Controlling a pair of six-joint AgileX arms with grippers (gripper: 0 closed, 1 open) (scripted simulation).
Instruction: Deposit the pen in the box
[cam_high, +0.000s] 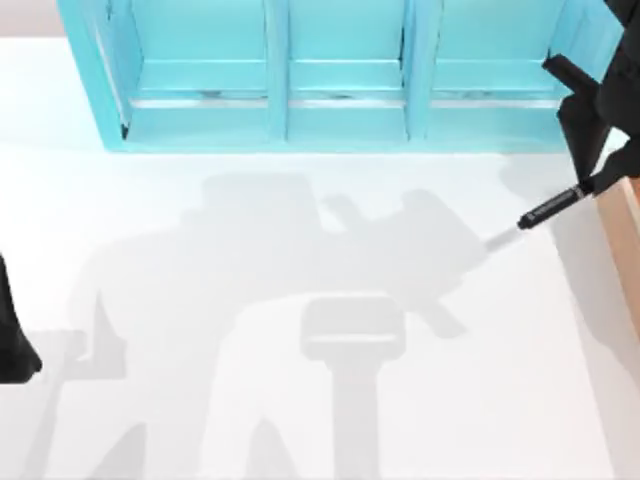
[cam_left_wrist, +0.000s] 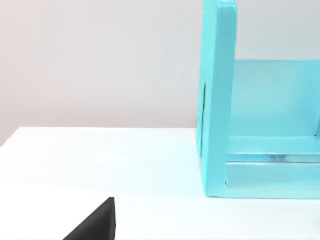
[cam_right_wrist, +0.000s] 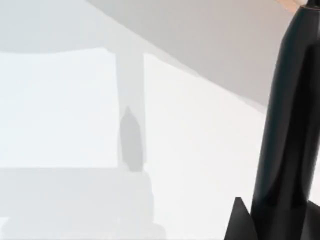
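Right claw (cam_high: 598, 180) grips the pen (cam_high: 548, 209), its tip pointing left, away from the wooden box (cam_high: 626, 215) just beside it.

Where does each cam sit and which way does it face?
Top view: above the table, looking down; right gripper holds the pen near the box at the right edge, left arm parked at the left edge.
Left wrist view: low over the table, facing the teal unit; a dark part of its own gripper shows.
Right wrist view: on the right arm, looking along the pen toward the table.
Shared: the pen in top and right wrist; the teal unit in top and left wrist.
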